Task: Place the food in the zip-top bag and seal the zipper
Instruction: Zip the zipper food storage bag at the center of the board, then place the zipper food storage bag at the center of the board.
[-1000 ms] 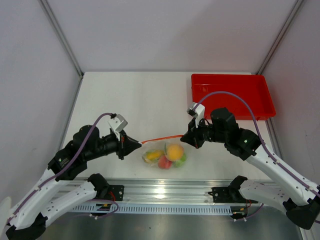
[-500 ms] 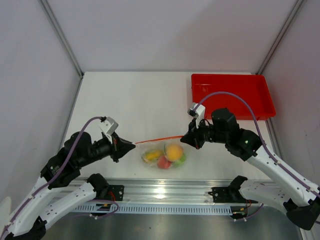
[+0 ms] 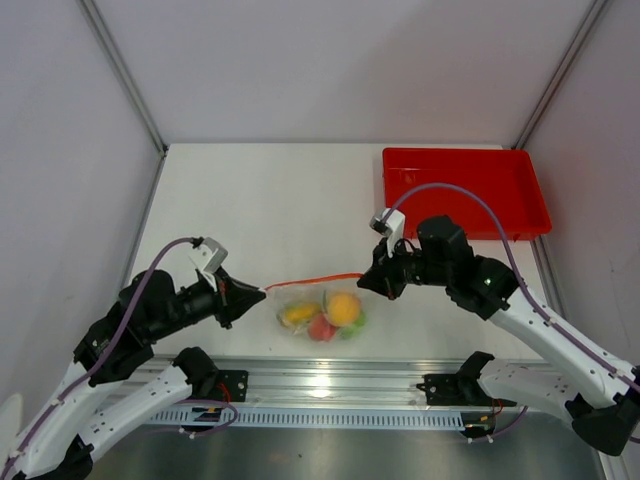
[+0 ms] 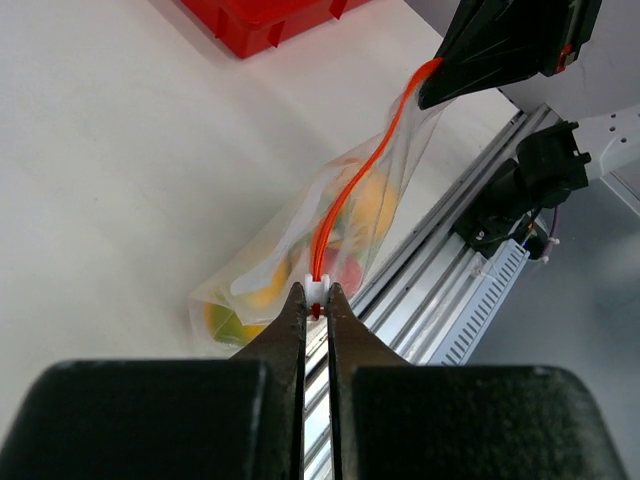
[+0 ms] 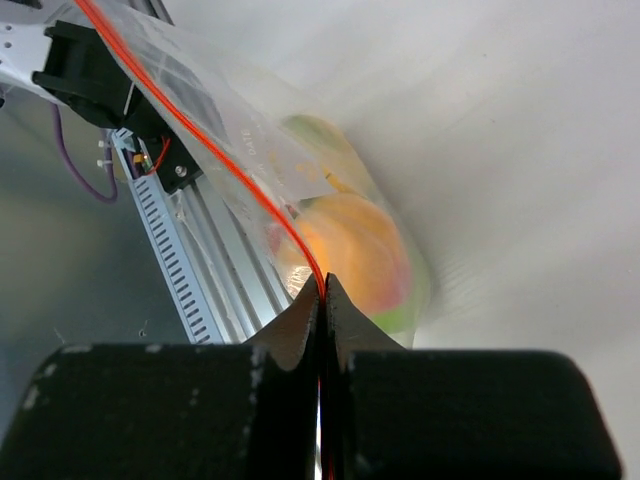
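The clear zip-top bag hangs between my two grippers just above the table's near edge. Inside it show an orange-yellow fruit, a yellow-green mango, a reddish fruit and a green patch. The orange-red zipper is stretched taut. My left gripper is shut on the white slider at the zipper's left end. My right gripper is shut on the zipper's right end. The right wrist view shows the orange fruit through the plastic.
A red rectangular tray stands at the back right; its corner shows in the left wrist view. The aluminium rail runs along the near edge under the bag. White walls enclose the table.
My left gripper has drawn back to the left along the zipper with the slider. The bag has shifted slightly left. The right gripper has stayed almost still.
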{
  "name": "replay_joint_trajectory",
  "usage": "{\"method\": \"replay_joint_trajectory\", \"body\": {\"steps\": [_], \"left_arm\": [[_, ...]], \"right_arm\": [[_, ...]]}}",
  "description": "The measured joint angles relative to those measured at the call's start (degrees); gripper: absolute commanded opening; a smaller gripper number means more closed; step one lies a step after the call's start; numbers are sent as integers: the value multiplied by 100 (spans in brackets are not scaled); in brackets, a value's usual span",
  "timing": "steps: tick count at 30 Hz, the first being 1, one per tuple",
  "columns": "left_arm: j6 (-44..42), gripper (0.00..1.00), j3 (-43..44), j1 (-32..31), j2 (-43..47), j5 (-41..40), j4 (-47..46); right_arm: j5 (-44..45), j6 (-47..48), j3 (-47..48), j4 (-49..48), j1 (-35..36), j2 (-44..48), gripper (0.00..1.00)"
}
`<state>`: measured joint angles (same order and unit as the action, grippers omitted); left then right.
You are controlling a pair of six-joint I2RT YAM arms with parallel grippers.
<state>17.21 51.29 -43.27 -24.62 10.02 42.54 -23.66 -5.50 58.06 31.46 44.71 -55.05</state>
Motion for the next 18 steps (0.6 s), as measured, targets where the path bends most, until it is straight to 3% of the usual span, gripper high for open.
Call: {"method": "replay_joint_trajectory", "body": {"steps": [7,15,18], "left_arm": [[254,0,15,94,-769,-361,-105],[627,1,-293,2249,-2146,-9,-885],[741,1,-247,2483,-2632,46,-1150]], "right_arm": [[-15,-173,603,28,-144,-1298,0],[-184,-258,1617,-192,-800,-3101,0],[-382,-256,2052,-251,-979,-3724,0]]}}
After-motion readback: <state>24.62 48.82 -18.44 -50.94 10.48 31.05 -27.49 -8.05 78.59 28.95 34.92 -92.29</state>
